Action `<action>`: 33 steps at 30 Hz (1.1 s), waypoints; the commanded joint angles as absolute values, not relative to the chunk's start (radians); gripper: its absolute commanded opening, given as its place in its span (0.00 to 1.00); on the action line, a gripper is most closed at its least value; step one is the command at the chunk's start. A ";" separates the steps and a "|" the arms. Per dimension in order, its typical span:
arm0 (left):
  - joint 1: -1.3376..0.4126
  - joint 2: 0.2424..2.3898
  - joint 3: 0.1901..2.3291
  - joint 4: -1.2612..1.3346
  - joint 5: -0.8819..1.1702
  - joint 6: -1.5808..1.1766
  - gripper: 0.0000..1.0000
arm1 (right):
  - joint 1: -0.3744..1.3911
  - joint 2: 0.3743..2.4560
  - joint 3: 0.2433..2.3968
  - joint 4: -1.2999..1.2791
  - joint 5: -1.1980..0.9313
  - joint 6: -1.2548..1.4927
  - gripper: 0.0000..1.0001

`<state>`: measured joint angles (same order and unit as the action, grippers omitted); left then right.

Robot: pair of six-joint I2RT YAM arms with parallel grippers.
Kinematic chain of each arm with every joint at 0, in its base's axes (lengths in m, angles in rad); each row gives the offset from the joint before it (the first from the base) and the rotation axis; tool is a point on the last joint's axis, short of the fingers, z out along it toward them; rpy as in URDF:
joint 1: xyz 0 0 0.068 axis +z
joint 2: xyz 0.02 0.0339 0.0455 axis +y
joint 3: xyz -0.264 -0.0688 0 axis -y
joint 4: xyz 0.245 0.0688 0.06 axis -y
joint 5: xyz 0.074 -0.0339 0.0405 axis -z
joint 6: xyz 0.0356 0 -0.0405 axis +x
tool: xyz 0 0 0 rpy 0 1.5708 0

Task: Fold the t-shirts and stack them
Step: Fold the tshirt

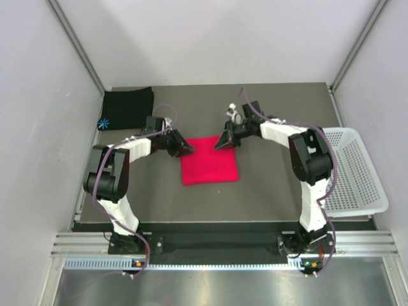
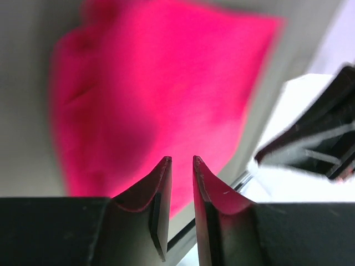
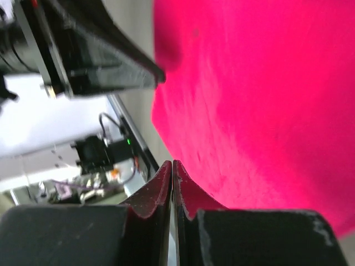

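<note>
The red-pink t-shirt (image 1: 209, 160) lies folded into a flat square on the middle of the table. It fills the left wrist view (image 2: 161, 94) and the right wrist view (image 3: 260, 94). The black t-shirt (image 1: 127, 108) lies folded at the back left, its light-blue starburst (image 1: 105, 123) at the near left corner. My left gripper (image 1: 186, 150) hovers at the red shirt's far left corner, with its jaws (image 2: 181, 158) a narrow gap apart and empty. My right gripper (image 1: 222, 142) is at the far right corner, with its jaws (image 3: 172, 162) pressed together and nothing between them.
A white perforated basket (image 1: 354, 171) stands at the table's right edge, partly over it. Grey walls close in the left, back and right sides. The right arm (image 2: 310, 144) shows in the left wrist view, and the left arm (image 3: 83, 55) in the right wrist view.
</note>
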<state>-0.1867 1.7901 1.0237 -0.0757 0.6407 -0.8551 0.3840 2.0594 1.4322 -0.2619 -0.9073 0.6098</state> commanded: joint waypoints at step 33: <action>-0.227 1.706 0.650 -0.124 0.566 -0.801 0.25 | 0.525 2.111 1.171 -0.316 -0.940 0.427 0.04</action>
<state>-0.2325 1.6848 0.6750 -0.0196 0.6884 -0.9089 0.5735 2.1399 1.2304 -0.2687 -0.9871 0.5144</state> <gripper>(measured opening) 0.253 0.038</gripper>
